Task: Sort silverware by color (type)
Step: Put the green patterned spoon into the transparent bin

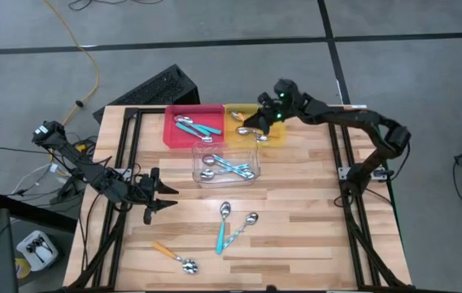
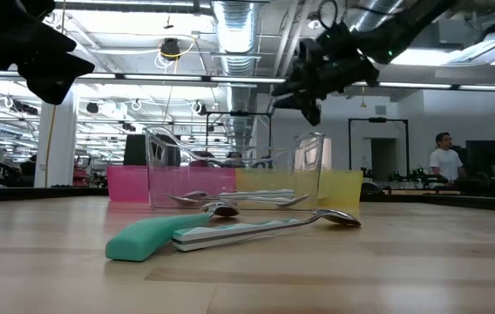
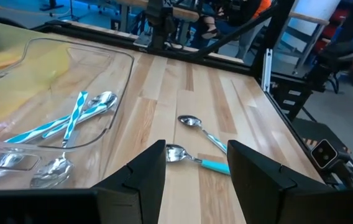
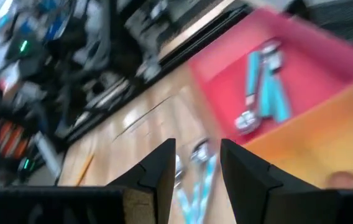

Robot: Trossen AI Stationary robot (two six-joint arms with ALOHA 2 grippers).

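Three spoons lie flat on the bare table: a teal-handled one [image 1: 222, 227], a pale blue one [image 1: 243, 228] beside it, and an orange one [image 1: 173, 255] near the near edge. The red tray [image 1: 171, 134] holds teal spoons [image 1: 198, 127]. Orange spoons [image 1: 244, 116] sit in the yellow tray [image 1: 273, 141], and pale blue spoons [image 1: 229, 166] in the clear tray [image 1: 198, 150]. My right gripper [image 1: 253, 129] hangs open and empty above the yellow tray's left part. My left gripper [image 1: 164, 201] is open over the table's left side, pointing toward the loose spoons [image 3: 195, 160].
The three trays stand together at the far middle of the table. Black frame rails [image 1: 131, 146] run along the left and right sides. Bare wood [image 1: 312, 203] lies right of the loose spoons. A person [image 2: 444, 161] stands far off in the room behind.
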